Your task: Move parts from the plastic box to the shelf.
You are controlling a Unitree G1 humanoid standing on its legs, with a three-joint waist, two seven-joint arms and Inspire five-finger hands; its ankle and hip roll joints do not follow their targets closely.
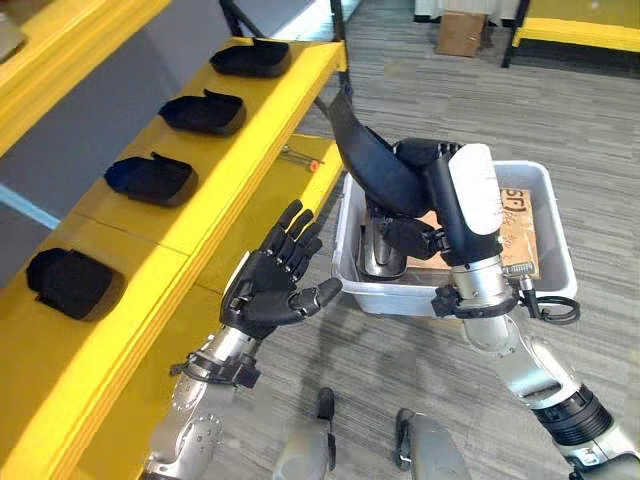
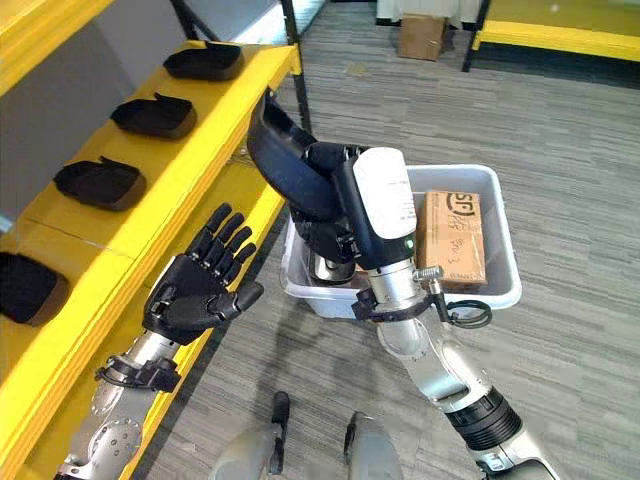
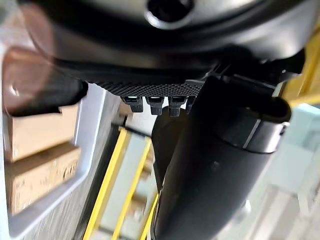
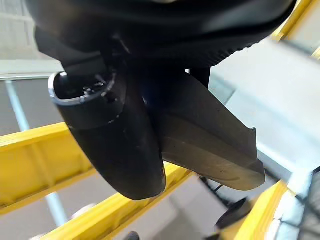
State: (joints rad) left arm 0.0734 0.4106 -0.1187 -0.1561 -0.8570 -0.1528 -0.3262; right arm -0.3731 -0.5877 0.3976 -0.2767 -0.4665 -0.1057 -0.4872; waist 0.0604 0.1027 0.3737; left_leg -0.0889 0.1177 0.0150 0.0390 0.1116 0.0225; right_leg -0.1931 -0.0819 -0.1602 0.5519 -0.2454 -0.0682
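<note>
A: What is the right hand (image 1: 440, 190) doing?

B: Its fingers are curled round a black moulded part (image 1: 365, 160), which it holds up above the left, far corner of the white plastic box (image 1: 555, 225). The part tilts towards the yellow shelf (image 1: 245, 150) on the left but does not touch it.

A: And the left hand (image 1: 268, 285)?

B: It is raised with the palm up and the fingers spread and straight, holding nothing. It hangs just beside the shelf's front edge, between the shelf and the box.

A: What surrounds them?

B: Four more black parts lie in a row on the shelf: the nearest (image 1: 70, 282), the next (image 1: 150, 179), a third (image 1: 205, 112) and the farthest (image 1: 252, 57). In the box lies a brown cardboard carton (image 2: 452, 238), and a dark, shiny part (image 1: 383, 252) stands at the box's left end, partly hidden behind the right hand. A small cardboard box (image 1: 460, 32) sits on the grey floor far off, beside another yellow rack (image 1: 580, 30).

A: Does anything block the way to the shelf?

B: The left hand is lower than the held part and nearer.

A: What do the wrist views add?

B: The right wrist view shows the part's curved wall (image 4: 210, 140) clamped behind the thumb (image 4: 115, 140), with yellow shelf beams beyond. The left wrist view shows the box rim (image 3: 87, 150) and carton (image 3: 40, 160) from close by.
</note>
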